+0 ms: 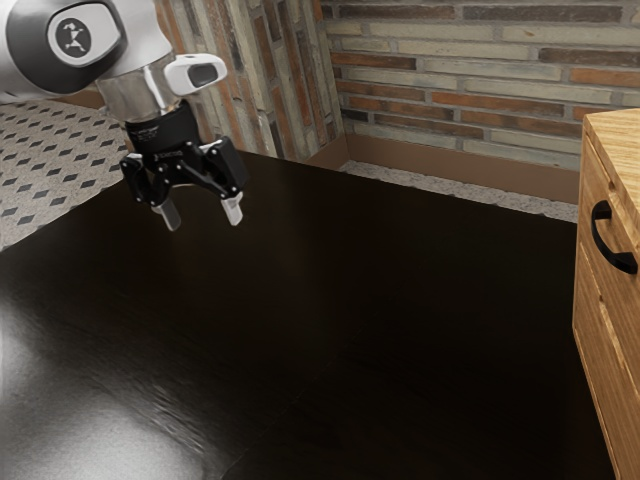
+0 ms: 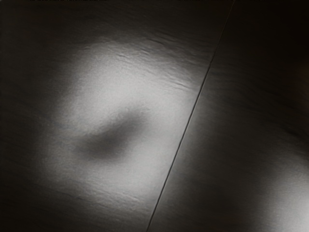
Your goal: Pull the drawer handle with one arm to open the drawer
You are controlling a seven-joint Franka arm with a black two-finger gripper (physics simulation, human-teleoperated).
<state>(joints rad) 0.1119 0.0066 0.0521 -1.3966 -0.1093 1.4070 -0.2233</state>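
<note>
No legible text; white emblem on arm joint cap [image 1: 72, 37].

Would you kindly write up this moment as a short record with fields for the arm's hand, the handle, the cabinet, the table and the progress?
hand: black two-finger gripper, fingers open, holding nothing
hand position: above the table, toward the exterior view's left
target: black curved drawer handle, untouched, far from the hand
furniture: light wooden drawer cabinet, at the exterior view's right edge
surface: dark glossy wooden table, bare under the hand
progress: handle not yet reached
</note>
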